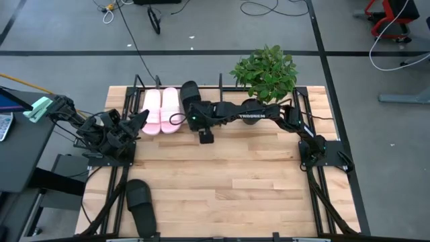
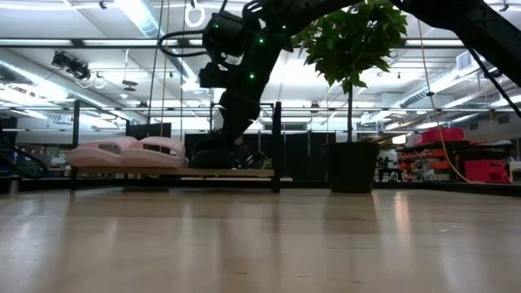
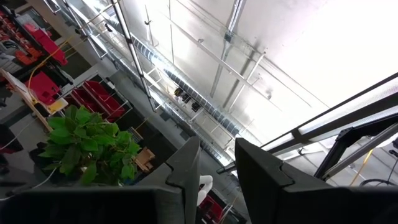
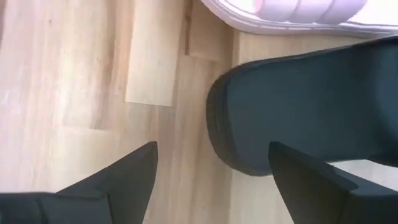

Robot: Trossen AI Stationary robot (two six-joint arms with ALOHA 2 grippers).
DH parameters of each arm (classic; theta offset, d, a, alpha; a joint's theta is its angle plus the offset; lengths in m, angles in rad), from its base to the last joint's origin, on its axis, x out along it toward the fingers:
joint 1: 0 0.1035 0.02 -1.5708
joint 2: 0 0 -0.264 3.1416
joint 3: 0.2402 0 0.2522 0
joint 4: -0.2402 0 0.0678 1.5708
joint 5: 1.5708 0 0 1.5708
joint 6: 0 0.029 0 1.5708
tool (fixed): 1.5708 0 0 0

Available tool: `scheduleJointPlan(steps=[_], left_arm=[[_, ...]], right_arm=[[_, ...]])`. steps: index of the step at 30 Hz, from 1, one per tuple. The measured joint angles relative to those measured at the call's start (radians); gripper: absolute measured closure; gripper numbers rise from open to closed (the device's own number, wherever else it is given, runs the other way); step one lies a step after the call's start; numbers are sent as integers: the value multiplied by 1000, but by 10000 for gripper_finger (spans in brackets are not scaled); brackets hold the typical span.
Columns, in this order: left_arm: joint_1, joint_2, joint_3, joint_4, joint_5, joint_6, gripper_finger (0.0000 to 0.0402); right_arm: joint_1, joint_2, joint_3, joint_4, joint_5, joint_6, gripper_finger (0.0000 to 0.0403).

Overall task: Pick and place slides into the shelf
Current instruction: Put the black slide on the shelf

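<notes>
Two pale pink slides sit side by side on the black shelf at the table's far edge; they also show in the low view as pink slides. A black slide lies on the shelf just right of them. My right gripper hovers over its near end, open. In the right wrist view the gripper has its fingers apart, with the black slide's end just ahead. The second black slide lies flat on the table near the front left. My left gripper waits at the table's left, pointing up, fingers slightly apart.
A potted plant stands at the far edge, right of the shelf, close behind my right arm. The shelf's upright posts rise beside the black slide. Bare wooden tabletop spreads across the middle and the near right.
</notes>
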Motion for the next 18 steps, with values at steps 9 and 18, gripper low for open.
scheduleJointPlan(steps=[9,18], left_arm=[[0,0,0,0,0,0,294],[-6,-16,0,-4,0,36,294]], right_arm=[[2,0,0,23,43,-12,106],[113,-1,0,27,-16,102,119]])
